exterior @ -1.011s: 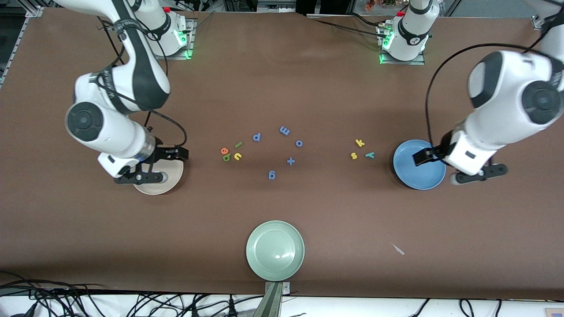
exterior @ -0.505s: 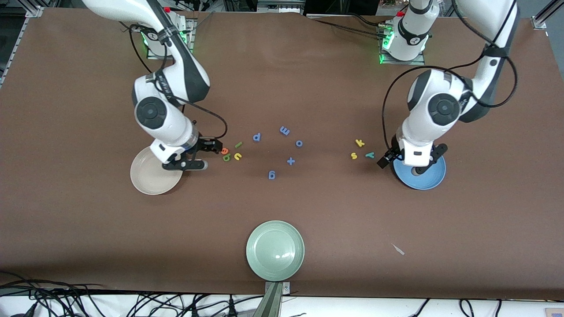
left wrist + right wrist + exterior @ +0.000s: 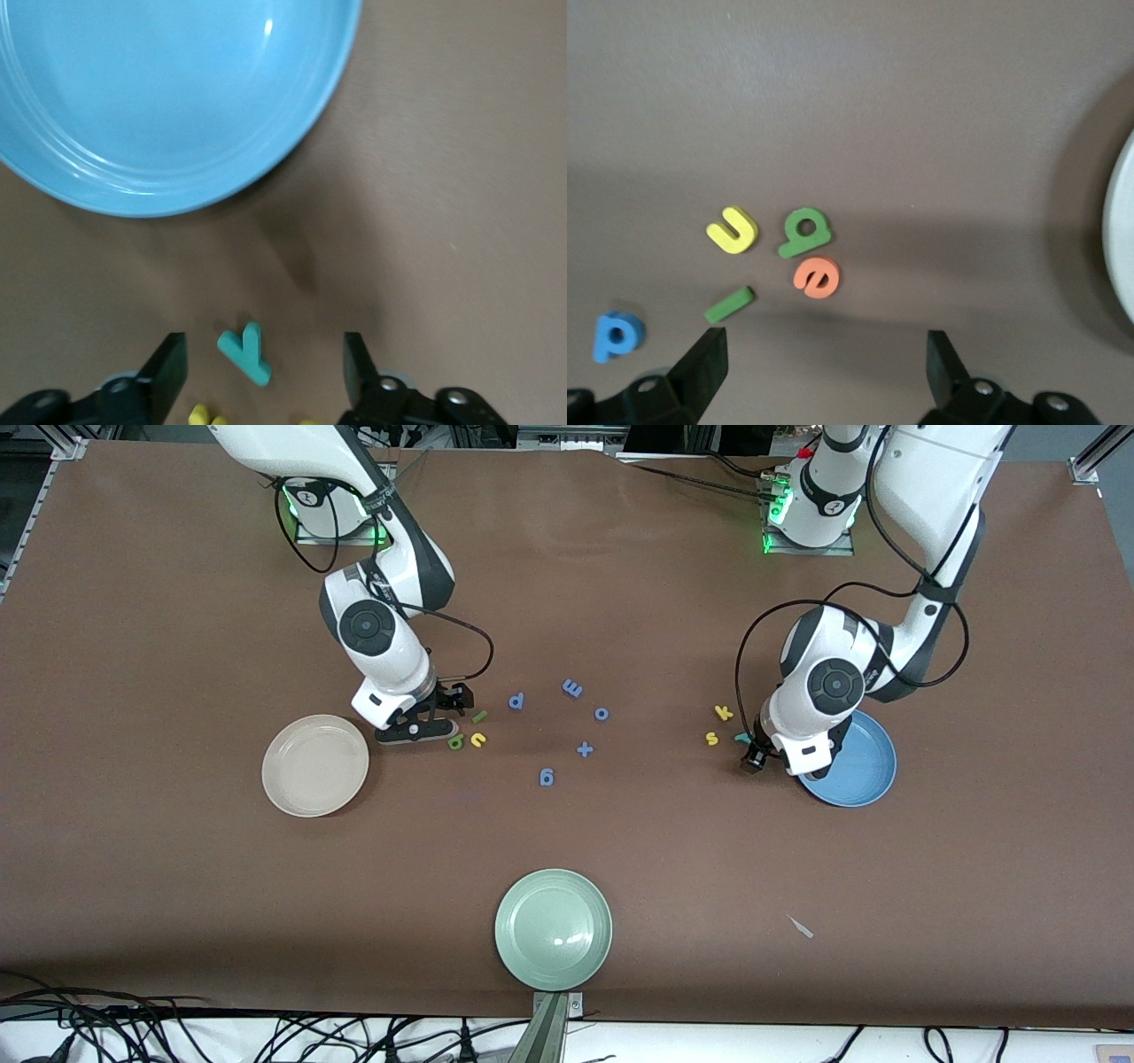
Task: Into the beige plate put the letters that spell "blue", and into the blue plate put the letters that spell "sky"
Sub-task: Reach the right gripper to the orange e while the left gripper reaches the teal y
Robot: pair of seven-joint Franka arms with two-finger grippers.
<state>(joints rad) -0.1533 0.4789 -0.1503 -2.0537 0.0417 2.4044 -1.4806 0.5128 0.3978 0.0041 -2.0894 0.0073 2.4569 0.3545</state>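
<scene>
My left gripper (image 3: 263, 350) is low over the table beside the blue plate (image 3: 864, 779), open, with the teal "y" (image 3: 245, 352) lying flat between its fingers and untouched. Yellow "s" (image 3: 711, 738) and "k" (image 3: 723, 712) lie just past it toward the table's middle. My right gripper (image 3: 419, 731) is open and holds nothing, between the beige plate (image 3: 314, 766) and the cluster of orange "e" (image 3: 816, 276), dark green "b" (image 3: 804, 232), yellow "u" (image 3: 732, 229) and light green "l" (image 3: 730, 304). The "e" is hidden in the front view.
Blue letters and a plus sign (image 3: 585, 749) are scattered mid-table, with a blue "p" (image 3: 516, 701) close to the "l". A pale green plate (image 3: 553, 930) sits near the front edge. A small scrap (image 3: 802, 927) lies toward the left arm's end.
Both arms swung in from over their plates toward the letters. The left gripper came down around the teal "y". The right gripper now covers the "e" in the front view.
</scene>
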